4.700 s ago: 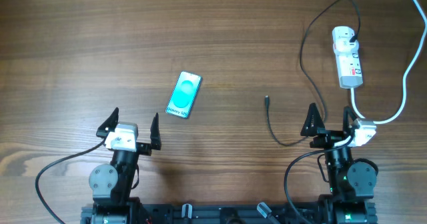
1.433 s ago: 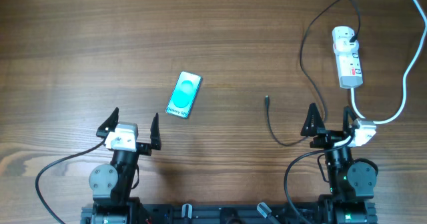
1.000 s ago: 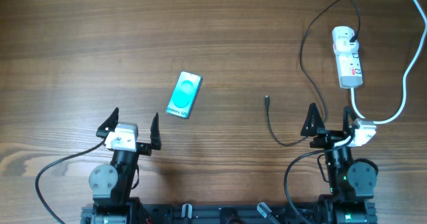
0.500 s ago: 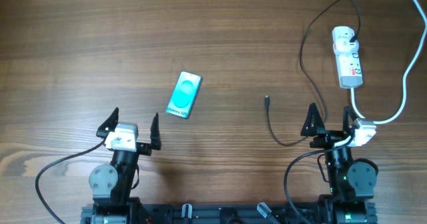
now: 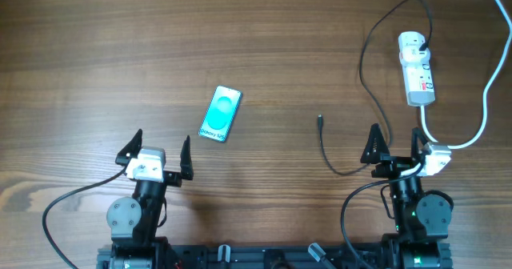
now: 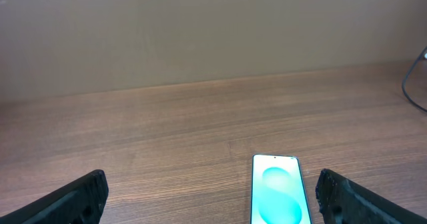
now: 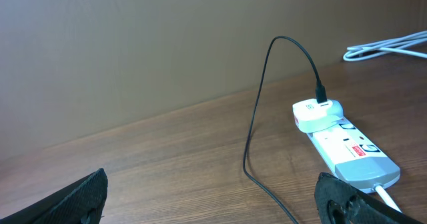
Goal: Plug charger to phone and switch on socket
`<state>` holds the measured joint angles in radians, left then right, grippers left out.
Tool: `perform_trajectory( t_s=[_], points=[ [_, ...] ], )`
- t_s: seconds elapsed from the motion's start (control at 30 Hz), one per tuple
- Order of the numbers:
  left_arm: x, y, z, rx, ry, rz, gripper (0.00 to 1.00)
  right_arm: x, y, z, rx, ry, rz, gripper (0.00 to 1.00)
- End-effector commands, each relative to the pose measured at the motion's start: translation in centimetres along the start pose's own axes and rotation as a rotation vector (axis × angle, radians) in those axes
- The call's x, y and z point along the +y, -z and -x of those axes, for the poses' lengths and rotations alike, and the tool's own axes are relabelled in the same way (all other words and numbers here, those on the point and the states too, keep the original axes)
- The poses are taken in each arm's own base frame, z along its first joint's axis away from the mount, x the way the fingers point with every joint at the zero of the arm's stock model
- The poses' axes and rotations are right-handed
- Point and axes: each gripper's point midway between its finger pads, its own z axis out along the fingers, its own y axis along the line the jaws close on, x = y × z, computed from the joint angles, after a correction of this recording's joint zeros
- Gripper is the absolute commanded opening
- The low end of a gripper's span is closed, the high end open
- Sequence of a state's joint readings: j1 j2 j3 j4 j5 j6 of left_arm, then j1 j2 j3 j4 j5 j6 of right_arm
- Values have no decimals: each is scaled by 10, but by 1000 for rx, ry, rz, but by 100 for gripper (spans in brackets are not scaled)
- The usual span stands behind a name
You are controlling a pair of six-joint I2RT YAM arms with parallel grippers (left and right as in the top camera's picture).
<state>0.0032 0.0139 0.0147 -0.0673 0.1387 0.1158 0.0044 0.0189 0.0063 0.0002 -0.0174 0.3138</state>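
The phone [image 5: 220,114] lies flat left of centre with its teal screen up; it also shows in the left wrist view [image 6: 279,197]. The black charger cable [image 5: 364,69] runs from its loose tip [image 5: 320,119] on the table in a loop up to a white plug in the socket [image 5: 417,69], a white power strip at the far right. The right wrist view shows the socket [image 7: 347,149] and cable [image 7: 257,124]. My left gripper [image 5: 157,150] is open and empty, just short of the phone. My right gripper [image 5: 395,145] is open and empty, near the cable loop.
A thick white lead [image 5: 480,101] curves from the socket's near end up to the table's back right. More white cable [image 7: 387,47] lies at the far right. A plain wall stands behind the wooden table [image 5: 120,45].
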Motion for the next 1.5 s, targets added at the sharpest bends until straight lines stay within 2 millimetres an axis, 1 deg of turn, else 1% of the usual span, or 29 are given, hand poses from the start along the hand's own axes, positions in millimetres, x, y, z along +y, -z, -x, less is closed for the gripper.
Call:
perform_trajectory(
  t_s=[0.0, 0.97, 1.0, 1.03, 1.07, 1.1, 1.13, 1.2, 1.23, 1.33, 1.37, 1.4, 1.47],
  points=[
    [3, 0, -3, 1, -11, 17, 100, -1, 0, 0, -2, -3, -6, 100],
    [3, 0, -2, 0, -12, 17, 100, -1, 0, 0, -2, -3, -6, 100],
    [3, 0, 5, -28, -13, 13, 100, -1, 0, 0, -2, -3, -6, 100],
    [-11, 1, 22, -98, -23, -69, 100, -1, 0, 0, -2, -3, -6, 100],
    [-28, 9, 50, -189, 0, -168, 100, -1, 0, 0, -2, -3, -6, 100],
    [-15, 20, 88, -221, 152, -108, 100, -1, 0, 0, -2, -3, -6, 100],
    [-11, 24, 98, -204, 161, -85, 100, -1, 0, 0, -2, -3, -6, 100],
    [-10, 35, 125, -186, 165, -76, 100, -1, 0, 0, -2, -3, -6, 100],
    [-10, 40, 142, -161, 170, -75, 100, -1, 0, 0, -2, -3, -6, 100],
    [-9, 40, 169, -47, 191, -70, 100, -1, 0, 0, -2, -3, -6, 100],
    [-8, 34, 182, 43, 207, -70, 100, -1, 0, 0, -2, -3, -6, 100],
    [-9, 26, 190, 117, 221, -83, 100, -1, 0, 0, -2, -3, -6, 100],
    [-16, 7, 194, 264, 256, -134, 100, -1, 0, 0, -2, -3, -6, 100]
  ],
)
